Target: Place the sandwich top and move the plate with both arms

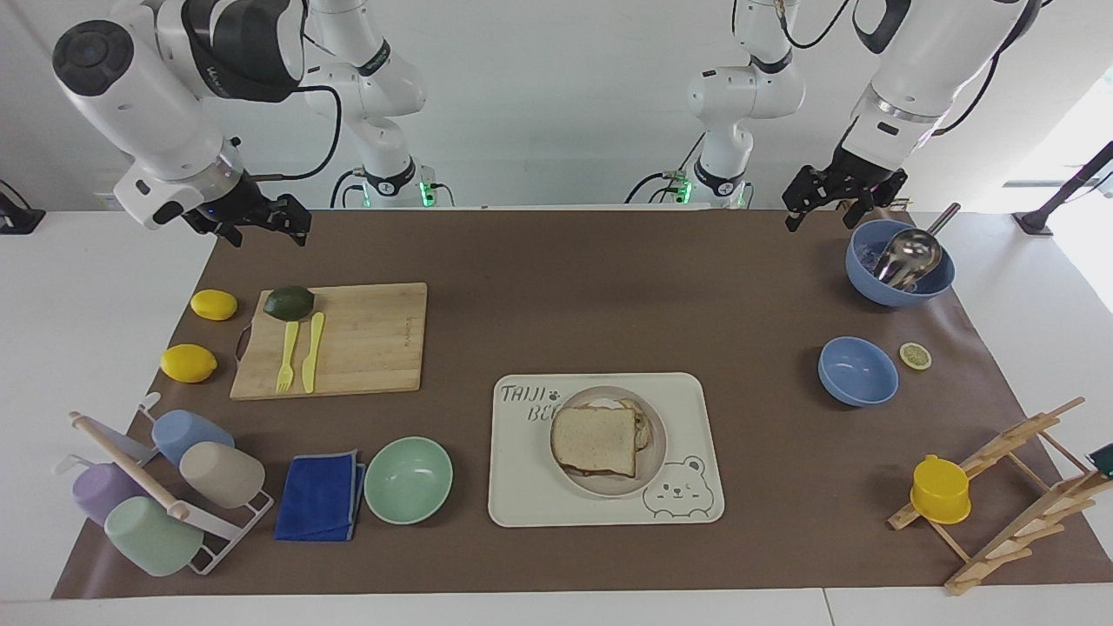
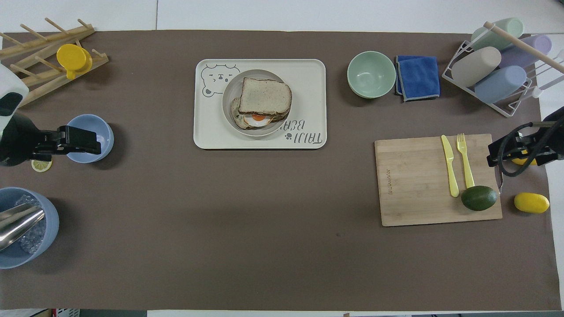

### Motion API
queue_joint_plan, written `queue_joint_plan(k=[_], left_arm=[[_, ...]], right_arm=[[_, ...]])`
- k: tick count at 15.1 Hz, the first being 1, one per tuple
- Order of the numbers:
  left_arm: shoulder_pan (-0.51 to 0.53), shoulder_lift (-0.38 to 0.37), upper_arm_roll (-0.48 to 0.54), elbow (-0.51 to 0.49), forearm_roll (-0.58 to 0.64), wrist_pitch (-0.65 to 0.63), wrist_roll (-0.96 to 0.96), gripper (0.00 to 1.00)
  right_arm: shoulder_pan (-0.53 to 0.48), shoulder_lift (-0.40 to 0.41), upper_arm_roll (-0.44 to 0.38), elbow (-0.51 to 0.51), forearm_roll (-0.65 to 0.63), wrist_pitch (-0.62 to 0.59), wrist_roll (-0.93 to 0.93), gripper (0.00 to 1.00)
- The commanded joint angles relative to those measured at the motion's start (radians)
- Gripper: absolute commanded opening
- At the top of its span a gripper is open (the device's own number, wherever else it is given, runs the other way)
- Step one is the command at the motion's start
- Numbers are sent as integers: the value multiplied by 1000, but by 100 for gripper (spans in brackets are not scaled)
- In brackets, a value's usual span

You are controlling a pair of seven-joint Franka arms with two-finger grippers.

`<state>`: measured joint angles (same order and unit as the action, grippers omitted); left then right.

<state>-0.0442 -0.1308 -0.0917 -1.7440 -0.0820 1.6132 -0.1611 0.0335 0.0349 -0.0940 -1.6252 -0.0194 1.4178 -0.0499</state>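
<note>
Black and two-fingered, the left pincer (image 1: 839, 198) hangs high in the air with its fingers spread and nothing between them. In the overhead view it sits at about nine o'clock from the plate, over the rim of a small blue bowl (image 2: 90, 136). The right pincer (image 1: 278, 222) is likewise parted and empty. It hangs at about three o'clock from the plate in that same view, above the edge of the brown table (image 1: 556, 296) beside the wooden cutting board (image 1: 365, 339). Both are well apart from the food.

The sandwich top (image 1: 594, 441), a pale speckled, roughly square bread slice with a light brown crust, lies on a toast slice bearing a fried egg (image 2: 255, 119). It is set a little askew, so the egg peeks out at six o'clock in the overhead view. The stack rests on the small round beige-grey plate (image 1: 654, 465), which stands on the cream rectangular tray with a bear drawing (image 1: 522, 487).

Placing the top looks finished, and the left pincer has moved up and away from the plate; still to come is the two-armed move of the plate, not yet begun. That calls for both pincers to come down to the plate's bare rim at roughly three and nine o'clock. Each would have to close on the thin edge without nudging the bread, and the lift should be level and in step so the loose top slice does not slide.
</note>
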Motion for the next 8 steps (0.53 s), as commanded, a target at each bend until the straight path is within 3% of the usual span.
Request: queue_joint_plan(k=[1,4,8], left_arm=[[-49,49,81,55,22,-24,26,100],[-46,147,76,243,22,-153,26,100],[-39,106,28,118,86,-44,34,100]], right_arm=[[-4,-21,7,-25,16,12,5,100],[-4,-23,7,-25,16,12,7,100],[-4,-27,34,-25,16,13,10,100]])
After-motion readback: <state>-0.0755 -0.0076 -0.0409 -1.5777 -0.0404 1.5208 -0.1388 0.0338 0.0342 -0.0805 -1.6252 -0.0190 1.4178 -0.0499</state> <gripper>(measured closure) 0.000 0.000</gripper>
